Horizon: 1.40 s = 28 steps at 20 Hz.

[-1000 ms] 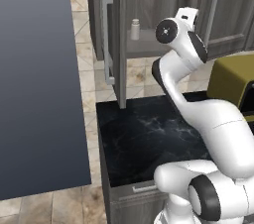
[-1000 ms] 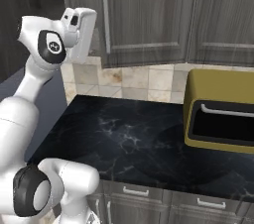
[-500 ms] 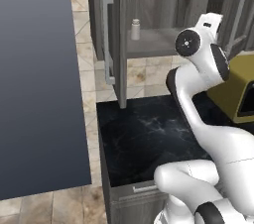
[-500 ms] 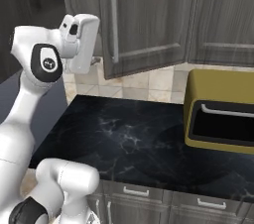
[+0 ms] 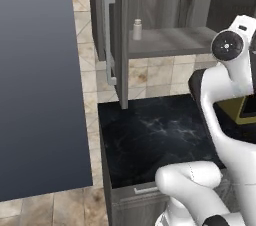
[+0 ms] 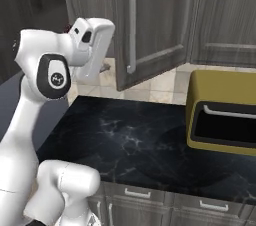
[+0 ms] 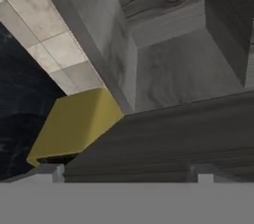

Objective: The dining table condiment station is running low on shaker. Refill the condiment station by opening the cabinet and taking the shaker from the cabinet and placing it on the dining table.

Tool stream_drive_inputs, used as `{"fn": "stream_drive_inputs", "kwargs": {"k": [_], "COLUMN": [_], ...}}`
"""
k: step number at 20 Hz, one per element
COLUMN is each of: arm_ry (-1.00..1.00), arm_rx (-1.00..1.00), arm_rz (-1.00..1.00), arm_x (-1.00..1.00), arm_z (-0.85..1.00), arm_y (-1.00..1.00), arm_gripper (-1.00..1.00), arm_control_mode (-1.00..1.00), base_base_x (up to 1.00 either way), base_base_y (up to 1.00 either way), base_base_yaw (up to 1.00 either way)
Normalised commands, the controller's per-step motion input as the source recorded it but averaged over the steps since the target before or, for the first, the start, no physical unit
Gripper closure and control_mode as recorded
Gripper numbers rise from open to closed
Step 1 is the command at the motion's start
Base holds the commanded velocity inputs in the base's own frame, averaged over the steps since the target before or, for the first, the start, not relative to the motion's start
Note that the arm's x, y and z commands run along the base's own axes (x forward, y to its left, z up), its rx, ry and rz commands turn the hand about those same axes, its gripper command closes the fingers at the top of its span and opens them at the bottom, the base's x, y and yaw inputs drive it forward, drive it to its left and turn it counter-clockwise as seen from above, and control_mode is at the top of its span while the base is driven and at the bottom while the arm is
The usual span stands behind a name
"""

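Observation:
The cabinet (image 5: 165, 15) stands open above the counter, its left door (image 5: 111, 40) edge-on and its right door (image 6: 150, 25) swung out. On the shelf's left end stands the small pale shaker (image 5: 137, 30), upright. My gripper (image 6: 101, 66) hangs in front of the open cabinet, left of the right door's bar handle (image 6: 131, 30) and apart from it. In the hand view the gripper (image 7: 126, 173) is open, fingertips (image 7: 49, 171) wide apart, with the door's dark edge (image 7: 168, 139) close ahead and the bare shelf (image 7: 183, 69) beyond. The dining table is out of view.
A black marble counter (image 6: 135, 140) lies below the cabinet, with drawers under it. An olive-yellow box appliance (image 6: 225, 112) sits at its right end. A tall blue-grey panel (image 5: 35, 80) walls off the left side. Beige tiles back the counter.
The cabinet's right door has swung further open. My arm and hand have moved right, away from the shaker's side of the cabinet. The shaker has not moved.

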Motion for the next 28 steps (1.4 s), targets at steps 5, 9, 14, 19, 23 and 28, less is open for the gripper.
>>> {"fn": "stream_drive_inputs", "kwargs": {"k": [5, 9, 14, 19, 23, 28], "arm_ry": [0.0, 0.0, 0.0, 0.0, 0.0, -0.1], "arm_rx": [0.18, 0.17, 0.12, 0.05, 0.01, -0.04], "arm_rz": [0.0, 0.0, 0.0, -0.01, -0.02, 0.0], "arm_x": [-0.66, -0.56, -0.27, 0.0, 0.1, -0.15], "arm_z": [-0.01, 0.0, 0.0, 0.0, 0.0, 0.0], "arm_y": [-1.0, -1.0, -1.0, -1.0, -0.52, 0.95], "arm_gripper": [-1.0, -1.0, -1.0, -1.0, -1.0, -1.0], "arm_control_mode": [-1.0, -1.0, -1.0, -1.0, -1.0, -1.0], "base_base_x": [0.0, 0.0, 0.0, 0.0, 0.0, 0.0], "base_base_y": [0.0, 0.0, 0.0, 0.0, 0.0, 0.0], "base_base_yaw": [0.0, 0.0, 0.0, 0.0, 0.0, 0.0]}}
